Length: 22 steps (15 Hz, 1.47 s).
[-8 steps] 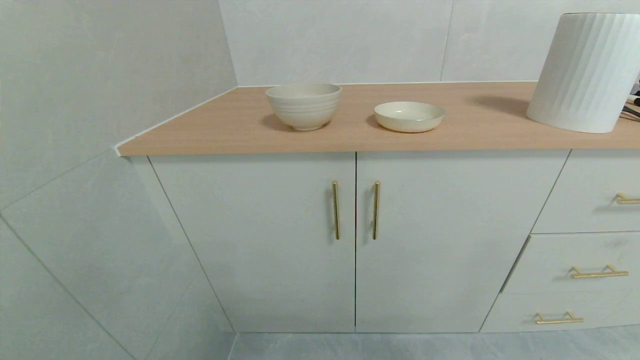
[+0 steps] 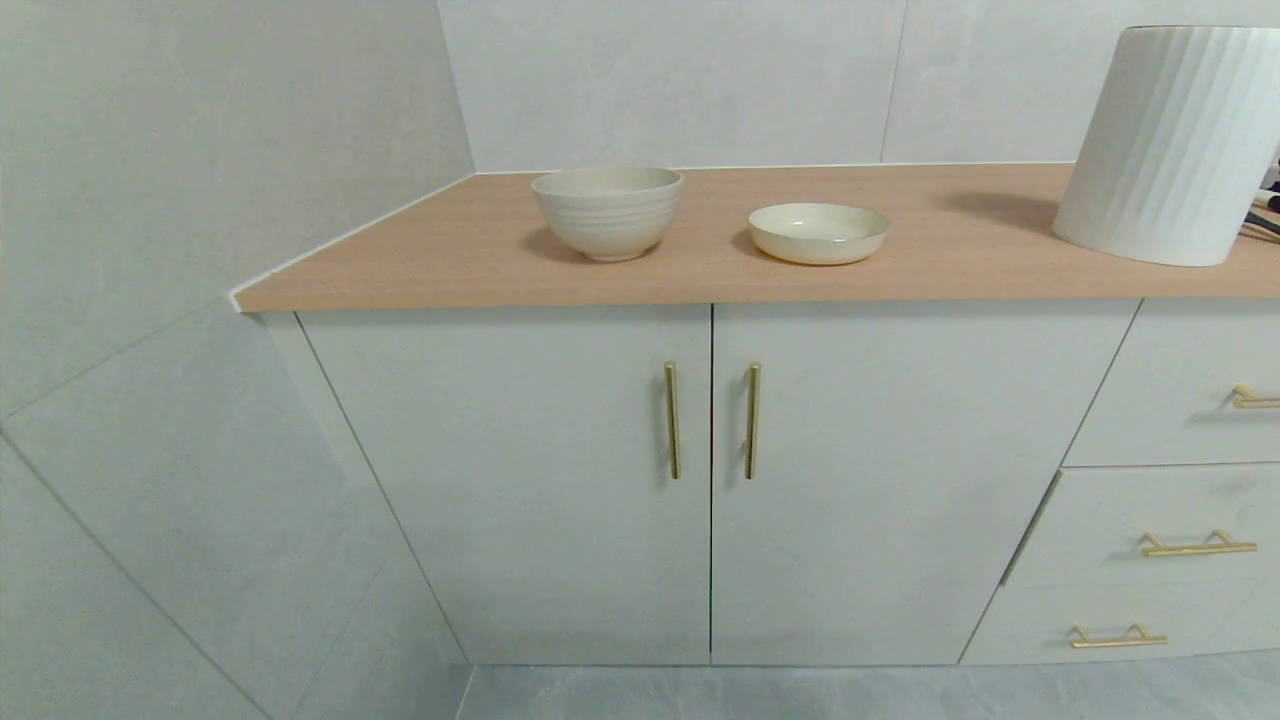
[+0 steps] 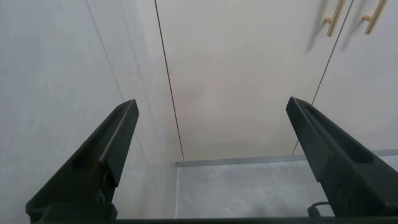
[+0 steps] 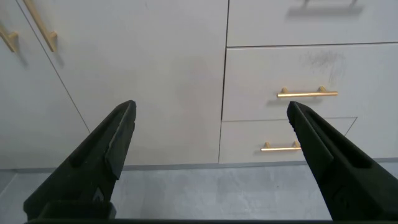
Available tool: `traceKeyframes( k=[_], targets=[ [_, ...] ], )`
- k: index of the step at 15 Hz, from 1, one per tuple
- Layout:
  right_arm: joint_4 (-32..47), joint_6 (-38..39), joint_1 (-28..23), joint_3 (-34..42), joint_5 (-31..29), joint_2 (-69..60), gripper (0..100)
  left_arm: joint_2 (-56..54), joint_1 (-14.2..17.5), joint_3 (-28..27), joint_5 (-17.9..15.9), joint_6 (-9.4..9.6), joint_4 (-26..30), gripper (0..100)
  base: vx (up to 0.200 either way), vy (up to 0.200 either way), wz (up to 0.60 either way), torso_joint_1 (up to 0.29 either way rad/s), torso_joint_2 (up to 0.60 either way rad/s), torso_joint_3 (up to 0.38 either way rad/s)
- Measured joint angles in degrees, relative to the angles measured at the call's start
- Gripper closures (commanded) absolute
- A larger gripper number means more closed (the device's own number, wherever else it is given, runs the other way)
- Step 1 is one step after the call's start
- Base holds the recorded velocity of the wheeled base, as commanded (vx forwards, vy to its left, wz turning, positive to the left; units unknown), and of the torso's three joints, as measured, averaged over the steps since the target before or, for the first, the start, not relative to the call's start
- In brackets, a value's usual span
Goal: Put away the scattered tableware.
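Observation:
A deep cream bowl (image 2: 607, 211) with ribbed sides stands on the wooden countertop (image 2: 450, 255), left of centre. To its right sits a shallow cream dish (image 2: 818, 232). Both are upright and apart from each other. My left gripper (image 3: 211, 118) is open, low down, facing the cabinet's left door (image 3: 242, 81) and the floor. My right gripper (image 4: 211, 118) is open too, low in front of the drawers (image 4: 311, 81). Nothing is between either pair of fingers.
Below the countertop are two shut cabinet doors with gold handles (image 2: 672, 420) (image 2: 752, 420). Drawers with gold handles (image 2: 1198, 545) stand to the right. A tall white ribbed container (image 2: 1170, 145) sits at the countertop's right end. A tiled wall (image 2: 150, 300) closes the left side.

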Motion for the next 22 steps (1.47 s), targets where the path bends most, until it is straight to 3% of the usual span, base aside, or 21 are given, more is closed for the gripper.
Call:
traceKeyframes(
  k=[6,9,12,16,20,22],
  targets=[
    [-0.2,-1.6,0.0,-0.5,0.2,0.1,0,0.0,0.0,0.0,0.0,-0.01,0.0,0,0.000,0.000,0.00,0.000,0.00,0.000],
    [0.4,-1.4,0.6,-8.2,3.5,5.0,0,0.0,0.0,0.0,0.0,0.00,0.0,0,0.000,0.000,0.00,0.000,0.00,0.000],
    [0.2,-1.0,1.8,-16.7,9.8,22.1,0,0.0,0.0,0.0,0.0,0.00,0.0,0,0.000,0.000,0.00,0.000,0.00,0.000],
    [-3.8,2.0,10.8,-31.2,14.4,51.9,0,0.0,0.0,0.0,0.0,0.00,0.0,0,0.000,0.000,0.00,0.000,0.00,0.000],
    [-14.3,12.4,25.0,-45.5,18.0,76.8,0,0.0,0.0,0.0,0.0,0.00,0.0,0,0.000,0.000,0.00,0.000,0.00,0.000],
    [-17.4,16.7,29.2,-50.6,21.6,85.7,0,0.0,0.0,0.0,0.0,0.00,0.0,0,0.000,0.000,0.00,0.000,0.00,0.000]
  ],
)
